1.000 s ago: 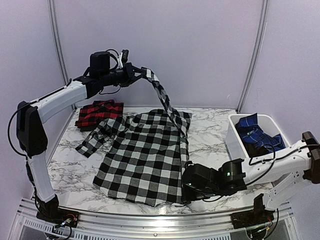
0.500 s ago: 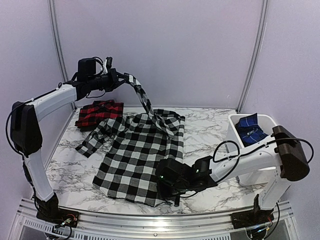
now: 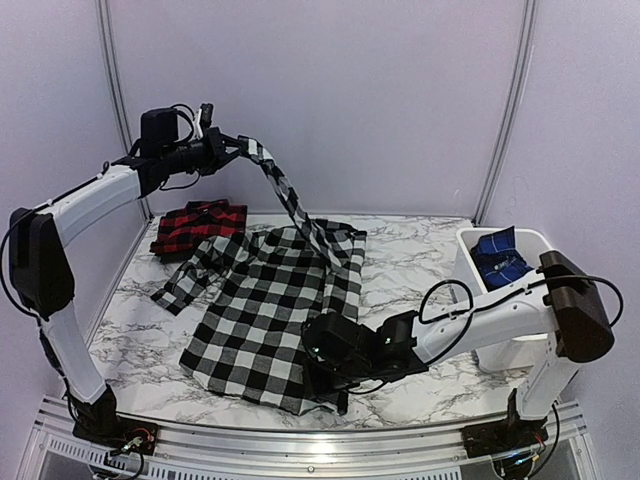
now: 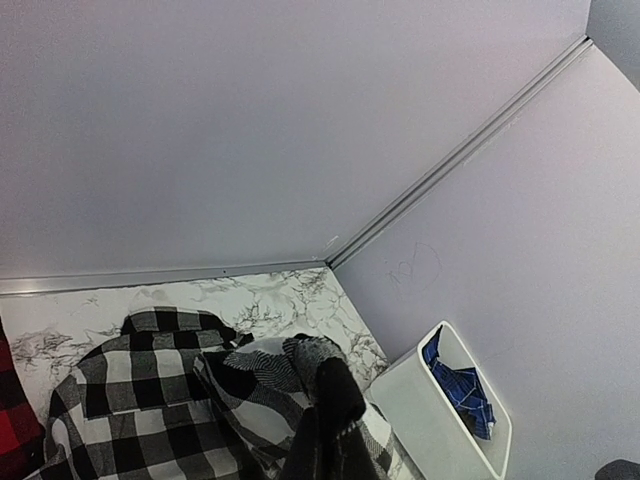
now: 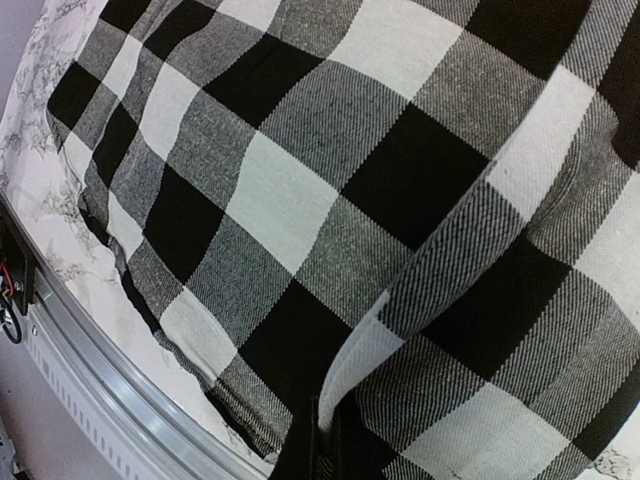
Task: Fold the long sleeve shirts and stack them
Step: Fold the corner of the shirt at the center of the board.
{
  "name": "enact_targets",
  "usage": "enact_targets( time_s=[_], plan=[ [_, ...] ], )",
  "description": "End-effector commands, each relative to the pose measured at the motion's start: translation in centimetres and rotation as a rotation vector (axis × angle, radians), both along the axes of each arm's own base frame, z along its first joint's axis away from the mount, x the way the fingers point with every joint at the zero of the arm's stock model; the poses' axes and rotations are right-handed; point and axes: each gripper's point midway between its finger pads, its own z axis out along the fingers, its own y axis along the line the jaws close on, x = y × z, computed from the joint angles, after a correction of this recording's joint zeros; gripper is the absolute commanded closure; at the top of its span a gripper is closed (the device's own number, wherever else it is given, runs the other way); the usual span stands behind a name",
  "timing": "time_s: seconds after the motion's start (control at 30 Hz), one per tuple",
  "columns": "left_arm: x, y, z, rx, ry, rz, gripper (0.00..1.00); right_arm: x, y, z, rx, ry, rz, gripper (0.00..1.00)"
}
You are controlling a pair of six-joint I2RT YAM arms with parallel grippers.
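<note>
**Checked shirt caught mid-fold, one sleeve in the air**

Your left claw (image 3: 238, 151) is high over the back left of the surface (image 3: 425, 275), pinched shut on the end of one sleeve (image 3: 287, 195) of the black-and-white shirt (image 3: 255, 315). The sleeve slants down from the claw to the shoulder. Your right claw (image 3: 335, 392) sits low at the near hem (image 3: 290, 398), also closed. The right wrist view shows a ridge of the check cloth caught between its fingers (image 5: 318, 445).

The shirt lies spread across the middle of the surface, with its other sleeve (image 3: 190, 275) trailing off to the left. The red-and-black shirt (image 3: 197, 225) lies in a compact pile at the back left, just behind it. A white bin (image 3: 465, 275) holding blue cloth (image 3: 500, 262) stands at the right edge.

This looks like the lengthwise fold of the bin-side edge, with the stacking yet to come. The next move calls for you to carry both claws leftward together so the lifted edge lands straight along the shirt's body. Lower the sleeve flat on top rather than letting it bunch, and only then let go. With one claw high and one low, an uneven pull could skew the fold or drag the whole shirt.
</note>
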Motion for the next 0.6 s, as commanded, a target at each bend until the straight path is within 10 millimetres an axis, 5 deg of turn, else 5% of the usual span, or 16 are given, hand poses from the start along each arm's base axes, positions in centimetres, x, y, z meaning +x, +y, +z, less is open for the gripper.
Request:
enact_targets(
  time_s=[0.0, 0.47, 0.57],
  plan=[
    [-1.2, 0.8, 2.8, 0.015, -0.071, 0.003, 1.00, -0.9, 0.9, 2.5, 0.057, -0.017, 0.039, 1.00],
    [0.4, 0.8, 0.1, 0.035, -0.015, 0.019, 1.00, -1.0, 3.1, 2.0, 0.095, -0.010, 0.089, 1.00],
    [0.5, 0.8, -0.7, 0.044, 0.001, 0.018, 1.00, -1.1, 3.5, 1.9, 0.115, 0.013, 0.109, 0.90]
  ],
)
